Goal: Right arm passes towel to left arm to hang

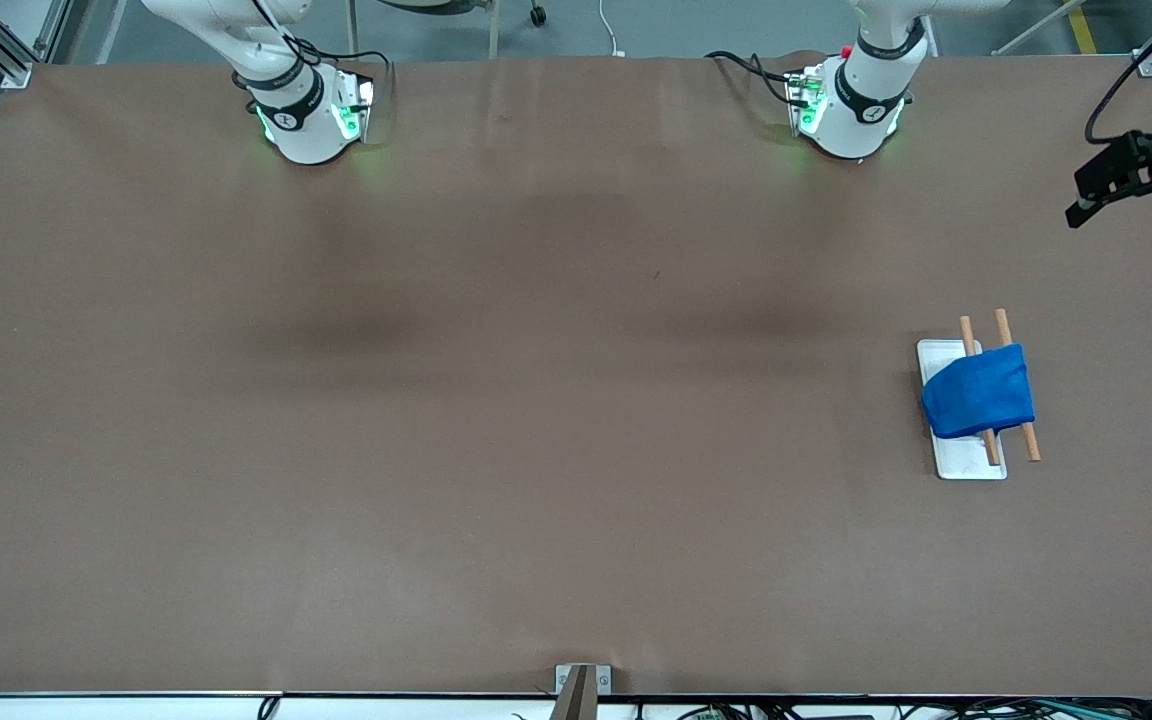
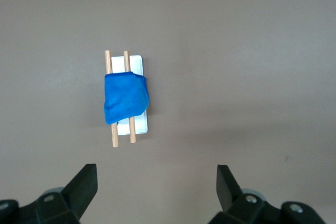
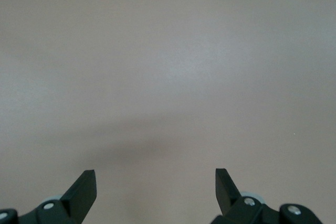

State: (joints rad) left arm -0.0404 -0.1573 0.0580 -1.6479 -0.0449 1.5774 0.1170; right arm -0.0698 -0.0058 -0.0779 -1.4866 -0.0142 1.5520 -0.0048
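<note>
My right gripper [image 3: 155, 192] hangs open and empty over bare table [image 1: 496, 420]. The towel [image 1: 978, 392] is already draped over the rack [image 1: 971, 462] and its two wooden rods [image 1: 1029, 440], toward the left arm's end. My left gripper [image 2: 157, 190] is open high above it; the cloth looks soft and light, so I would pinch a loose edge.

Brown table [image 1: 536, 400] — white rack [image 1: 971, 465] resting toward left arm's end.

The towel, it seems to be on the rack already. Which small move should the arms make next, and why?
Probably none toward it: both arms should stay raised and wait. The towel is draped over both wooden rods of the white rack, toward the left arm's end of the table. The left gripper is open and empty high above it; the right gripper is open over bare table.
</note>
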